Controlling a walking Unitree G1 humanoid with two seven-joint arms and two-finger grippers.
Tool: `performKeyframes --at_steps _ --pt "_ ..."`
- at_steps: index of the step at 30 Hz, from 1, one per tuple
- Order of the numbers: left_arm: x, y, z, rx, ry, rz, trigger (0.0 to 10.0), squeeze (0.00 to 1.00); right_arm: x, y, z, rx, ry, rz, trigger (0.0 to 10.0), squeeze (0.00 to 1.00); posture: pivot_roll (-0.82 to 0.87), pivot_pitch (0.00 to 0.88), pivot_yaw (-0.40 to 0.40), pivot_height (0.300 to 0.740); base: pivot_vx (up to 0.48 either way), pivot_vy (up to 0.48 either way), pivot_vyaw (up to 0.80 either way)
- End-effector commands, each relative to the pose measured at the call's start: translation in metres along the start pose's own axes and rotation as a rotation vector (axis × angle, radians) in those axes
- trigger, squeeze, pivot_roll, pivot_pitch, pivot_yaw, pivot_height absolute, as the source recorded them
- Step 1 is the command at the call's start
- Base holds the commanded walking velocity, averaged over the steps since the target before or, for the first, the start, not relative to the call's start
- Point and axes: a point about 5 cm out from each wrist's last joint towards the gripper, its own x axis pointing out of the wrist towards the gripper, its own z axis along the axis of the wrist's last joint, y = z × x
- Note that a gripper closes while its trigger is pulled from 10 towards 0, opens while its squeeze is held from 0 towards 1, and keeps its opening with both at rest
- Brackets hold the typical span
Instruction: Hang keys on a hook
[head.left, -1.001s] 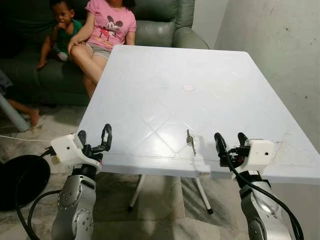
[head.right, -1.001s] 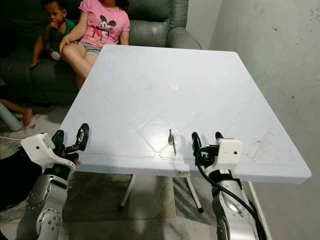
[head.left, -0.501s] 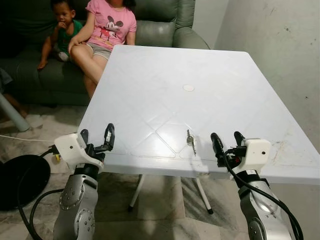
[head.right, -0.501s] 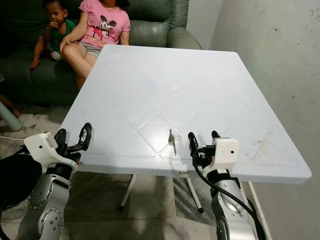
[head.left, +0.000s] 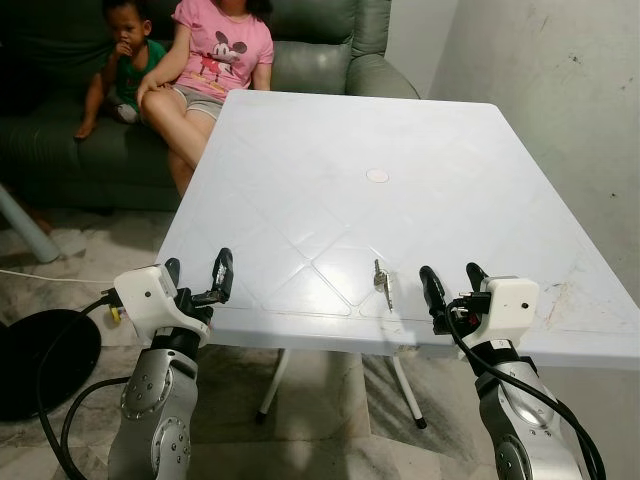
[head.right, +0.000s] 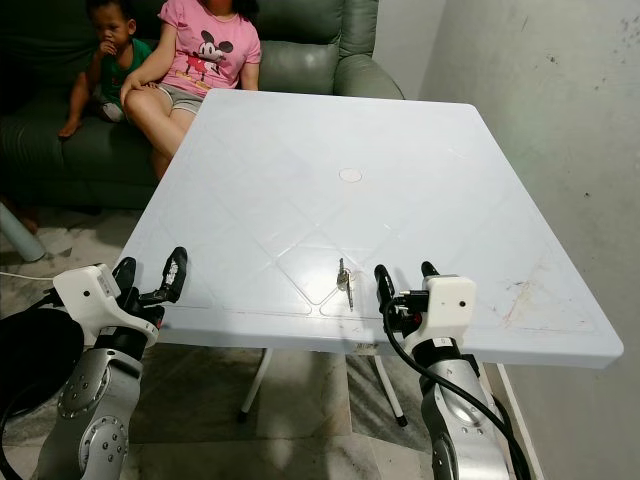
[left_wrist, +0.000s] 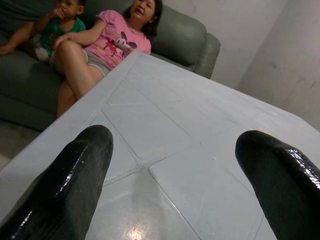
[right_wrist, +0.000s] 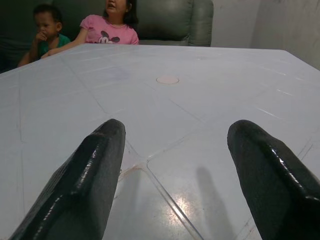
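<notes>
Lying near the white bench's (head.left: 450, 180) front edge, the keys (head.left: 381, 281) sit just beside the released right tool (head.left: 447, 286). Left wrist view: the left tool (left_wrist: 175, 165) spread wide over the bench's corner.

Looks like someone's living room: green sofa (head.left: 330, 60) with two people (head.left: 215, 60) sitting, white plastic desk (head.left: 400, 130), marble-ish floor (head.left: 120, 245).
</notes>
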Motion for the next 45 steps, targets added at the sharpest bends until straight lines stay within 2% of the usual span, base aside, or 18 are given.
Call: performKeyframes --at_steps 1,26,27,29,41,45 --pt "-0.0008 -0.0036 0.0021 0.004 -0.006 -0.015 10.0 0.00 0.0011 -0.0019 0.0005 -0.010 0.007 0.000 10.0 0.00 0.05 0.049 -0.053 0.732 0.000 0.000 0.00" --pt "-0.0030 -0.0040 0.0010 -0.004 -0.002 -0.009 10.0 0.00 -0.0005 -0.0018 -0.0020 0.010 0.019 0.003 10.0 0.00 0.05 0.057 -0.054 0.732 0.000 0.000 0.00" --pt "-0.0029 -0.0039 0.0012 -0.003 -0.003 -0.010 10.0 0.00 -0.0007 -0.0014 -0.0015 0.025 0.016 0.003 10.0 1.00 0.05 0.056 -0.055 0.732 0.000 0.000 0.00" --pt "-0.0028 -0.0039 0.0015 -0.002 -0.003 -0.010 10.0 0.00 -0.0009 0.0001 -0.0011 0.056 0.014 0.019 10.0 1.00 0.05 0.056 -0.055 0.732 0.000 0.000 0.00" --pt "-0.0022 -0.0044 0.0017 0.000 -0.002 -0.011 10.0 0.00 -0.0007 -0.0007 -0.0008 0.049 0.010 0.016 10.0 1.00 0.05 0.058 -0.055 0.732 0.000 0.000 0.00" --pt "-0.0027 -0.0047 0.0010 0.000 0.001 -0.012 10.0 0.00 -0.0011 -0.0023 -0.0019 0.021 0.022 -0.001 10.0 1.00 0.06 0.060 -0.056 0.732 0.000 0.000 0.00"
